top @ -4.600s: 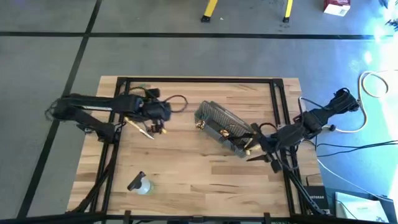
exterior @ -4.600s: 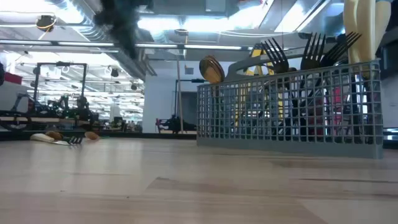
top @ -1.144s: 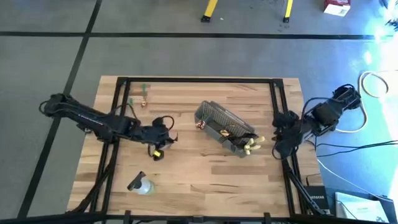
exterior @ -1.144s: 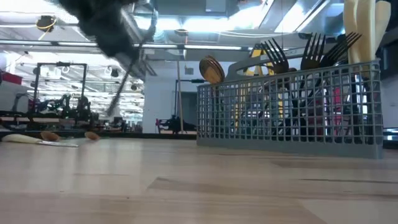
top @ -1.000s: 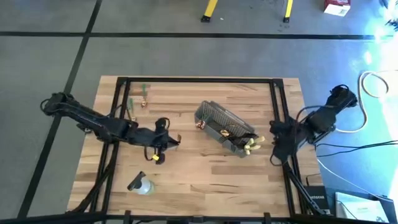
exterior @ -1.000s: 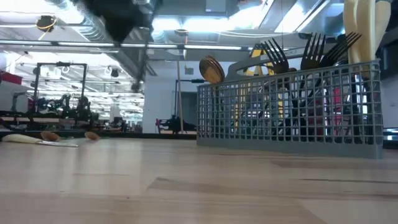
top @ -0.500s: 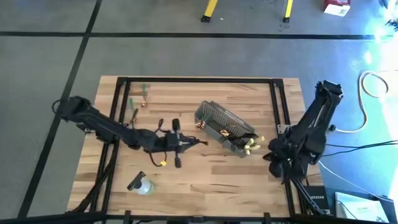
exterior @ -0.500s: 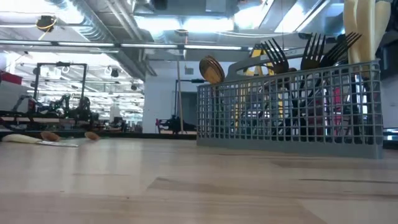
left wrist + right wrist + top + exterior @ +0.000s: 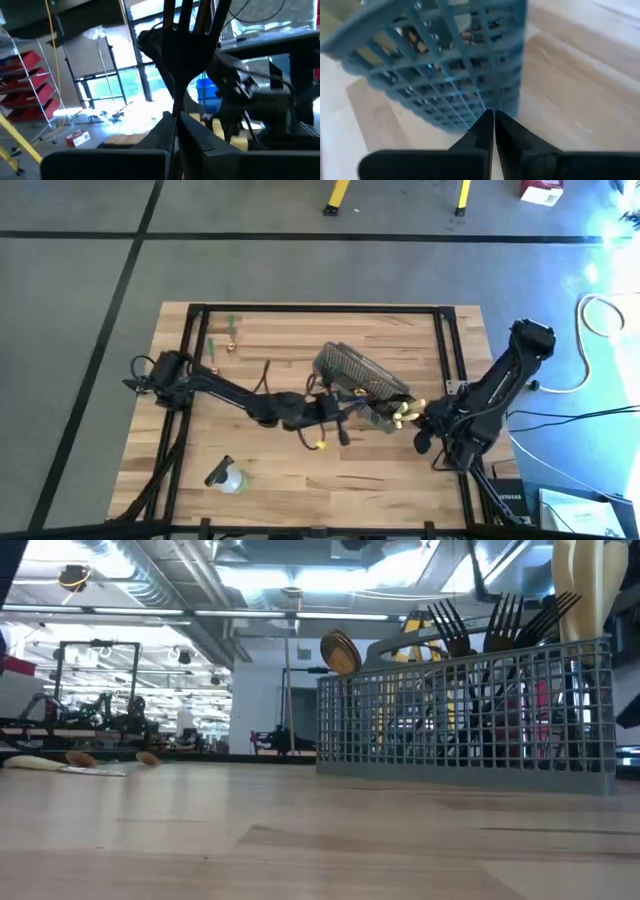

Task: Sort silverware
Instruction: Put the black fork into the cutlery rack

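Carrying a black fork (image 9: 186, 55) clamped in the left end effector (image 9: 335, 412) toward the basket (image 9: 360, 385); next, lowering it into a compartment. Right end effector (image 9: 493, 131) waits together beside it.

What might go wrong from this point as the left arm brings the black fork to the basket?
1. The black fork is pinched low on its handle by the left gripper, so it may pivot or slip.
2. The basket already holds forks; tines could snag.
3. The right gripper, jaws shut, sits close to the basket and might nudge it.
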Controlling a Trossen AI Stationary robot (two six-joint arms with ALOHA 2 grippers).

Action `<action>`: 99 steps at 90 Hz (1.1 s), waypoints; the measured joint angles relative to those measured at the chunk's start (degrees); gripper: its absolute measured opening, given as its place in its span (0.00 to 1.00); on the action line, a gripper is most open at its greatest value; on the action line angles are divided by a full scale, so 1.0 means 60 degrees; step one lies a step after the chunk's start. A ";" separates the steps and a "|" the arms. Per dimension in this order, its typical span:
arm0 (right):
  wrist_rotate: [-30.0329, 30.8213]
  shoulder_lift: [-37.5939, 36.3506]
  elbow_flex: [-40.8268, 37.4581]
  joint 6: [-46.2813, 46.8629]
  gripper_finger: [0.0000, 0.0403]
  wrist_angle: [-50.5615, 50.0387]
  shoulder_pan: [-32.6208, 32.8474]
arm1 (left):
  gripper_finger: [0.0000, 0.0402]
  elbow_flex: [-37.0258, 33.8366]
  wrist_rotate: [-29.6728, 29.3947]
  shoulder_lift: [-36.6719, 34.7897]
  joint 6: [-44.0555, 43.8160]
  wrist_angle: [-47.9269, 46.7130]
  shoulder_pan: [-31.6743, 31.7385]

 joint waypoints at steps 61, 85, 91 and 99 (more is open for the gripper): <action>0.1570 0.1999 -0.0003 -0.3495 0.00 0.4832 -0.2513 | 0.00 0.0322 -0.1855 0.0535 0.0002 -0.1946 0.0290; 0.1545 0.2129 0.0001 -0.5959 0.00 0.6741 -0.3761 | 0.00 0.0140 -0.2371 0.0535 -0.0909 -0.2413 0.0639; 0.1388 0.2129 0.0005 -0.6294 0.00 0.6854 -0.3908 | 0.00 0.0140 -0.2444 0.0535 -0.1339 -0.2500 0.0721; 0.1226 0.2125 0.0005 -0.6419 0.00 0.6877 -0.3959 | 0.00 0.0140 -0.2478 0.0535 -0.1729 -0.2732 0.0743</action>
